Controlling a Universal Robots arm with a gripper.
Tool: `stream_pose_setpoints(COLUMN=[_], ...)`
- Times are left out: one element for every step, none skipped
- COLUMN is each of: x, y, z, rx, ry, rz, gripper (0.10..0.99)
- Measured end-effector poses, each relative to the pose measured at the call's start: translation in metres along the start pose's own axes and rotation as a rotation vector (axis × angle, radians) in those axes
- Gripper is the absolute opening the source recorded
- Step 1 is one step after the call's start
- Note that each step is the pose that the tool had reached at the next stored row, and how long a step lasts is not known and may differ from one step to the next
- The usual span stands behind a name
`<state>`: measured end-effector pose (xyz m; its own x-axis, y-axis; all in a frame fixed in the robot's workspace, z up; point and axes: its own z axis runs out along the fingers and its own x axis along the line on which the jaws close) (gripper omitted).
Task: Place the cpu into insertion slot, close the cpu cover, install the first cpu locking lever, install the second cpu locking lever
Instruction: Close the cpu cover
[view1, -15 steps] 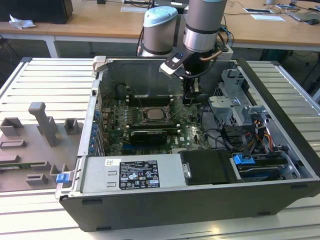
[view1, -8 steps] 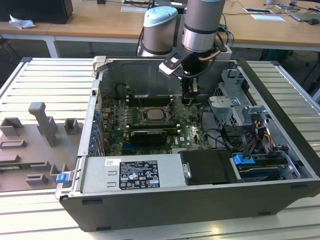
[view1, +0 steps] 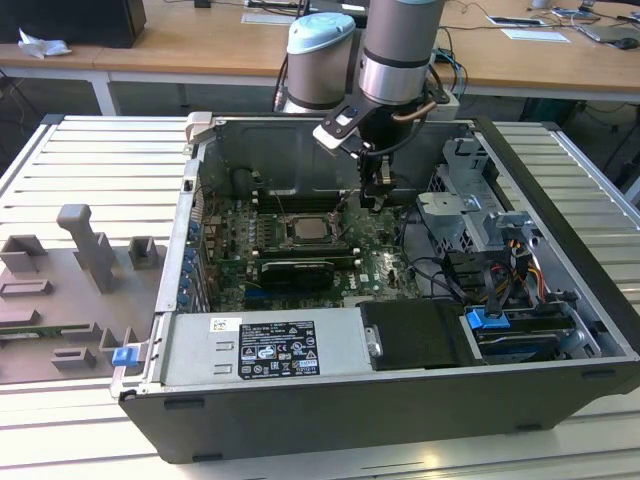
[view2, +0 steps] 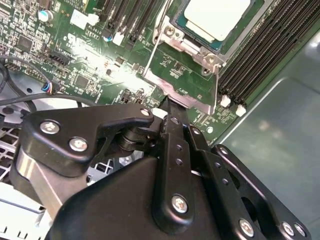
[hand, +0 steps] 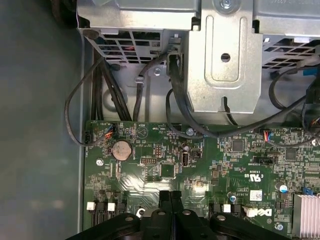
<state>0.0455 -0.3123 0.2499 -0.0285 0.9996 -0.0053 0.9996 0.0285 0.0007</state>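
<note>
Logging the gripper hanging low inside the open case, fingers pressing together in both wrist views, tips sitting right at the socket's metal edge in the second wrist view. Placing it at about 2 o'clock from the cpu in the exterior view, just beside it.

Finding the cpu lying flat in the insertion slot, silver-beige top facing up. Reading the cpu cover as standing open beside the chip.

Noting memory slots running alongside the socket. Noting, in the exterior view, the graphics card lying at 6 o'clock from the socket, the power supply further out at 6 o'clock, and the drive cage at 3 o'clock. Noting grey fixture blocks standing on the slatted table at 9 o'clock, outside the case.
</note>
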Motion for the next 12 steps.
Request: stream_pose_setpoints(x=[0.0000,0.0001,0.0002,0.0002,0.0002,0.0003,0.0003,0.0003,0.0004,0.0004,0.0005,0.0006], y=[-0.0014,-0.0033,-0.0049,-0.0063,-0.0076,-0.0094,-0.0107,-0.0120,-0.0137,-0.0148,-0.0181,-0.0208], z=[0.0000,0.0000,0.0000,0.0000,0.0000,0.0000,0.0000,0.0000,0.0000,0.0000,0.0001,0.0002], rx=[0.000,0.000,0.000,0.000,0.000,0.000,0.000,0.000,0.000,0.000,0.000,0.000], ry=[0.0000,0.0001,0.0000,0.0000,0.0000,0.0001,0.0000,0.0000,0.0001,0.0001,0.0001,0.0002], rz=[0.000,0.000,0.000,0.000,0.000,0.000,-0.001,-0.001,-0.003,-0.004,-0.006,-0.006], gripper=[0.106,0.106,0.106,0.106,0.106,0.106,0.106,0.106,0.106,0.106,0.106,0.106])
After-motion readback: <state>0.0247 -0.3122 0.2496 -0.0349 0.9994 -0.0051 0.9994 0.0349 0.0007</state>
